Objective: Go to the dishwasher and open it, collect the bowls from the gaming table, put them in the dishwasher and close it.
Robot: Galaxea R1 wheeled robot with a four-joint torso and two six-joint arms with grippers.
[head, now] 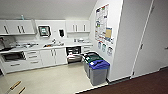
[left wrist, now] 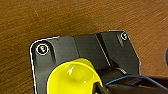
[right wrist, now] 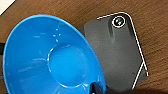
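Across the pale kitchen floor, the dishwasher (head: 74, 54) stands under the counter with its door down, showing a dark interior and a rack. In the right wrist view a bright blue bowl (right wrist: 50, 55) hangs tilted over brown floor, my right gripper (right wrist: 96, 88) shut on its rim. Over the same brown floor, my left gripper (left wrist: 100, 87) is shut on the rim of a yellow bowl (left wrist: 72, 78). The gaming table is out of view.
A grey bin with a blue lid (head: 99, 64) and one with a green lid (head: 92, 57) stand against the white wall (head: 122, 42), right of the dishwasher. White cabinets (head: 53, 57) and an oven (head: 12, 56) line the back. Wooden pieces (head: 15, 85) lie at the lower left.
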